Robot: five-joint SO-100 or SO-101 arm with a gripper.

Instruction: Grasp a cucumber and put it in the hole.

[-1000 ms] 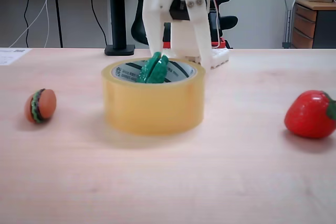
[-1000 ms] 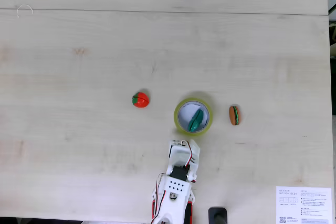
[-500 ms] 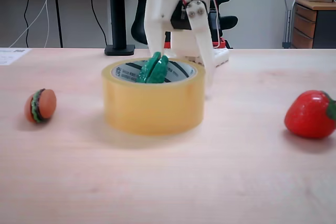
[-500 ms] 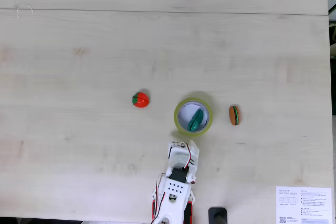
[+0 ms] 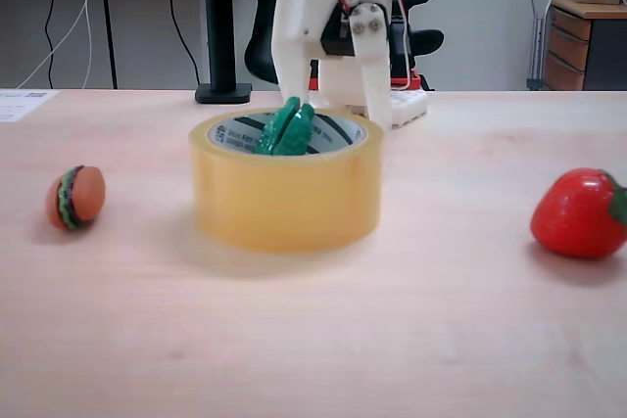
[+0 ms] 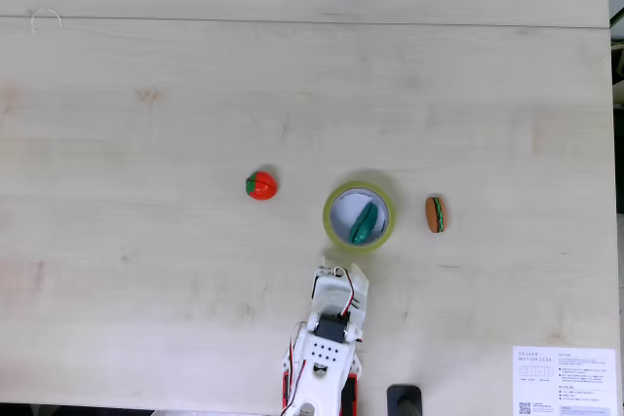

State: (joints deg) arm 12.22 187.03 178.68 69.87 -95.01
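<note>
Green cucumber [image 6: 364, 223] leaning inside hole [image 6: 349, 213], looking delivered; claw [image 6: 340, 274] hanging empty beside tape roll [image 5: 284, 193], jaws' gap unclear.

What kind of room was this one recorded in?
Most likely an office or lab workspace. Behind the light wooden table stand a black office chair and a wooden drawer unit, and cables hang from another desk at the back. Toy food suggests a staged robot test.
</note>
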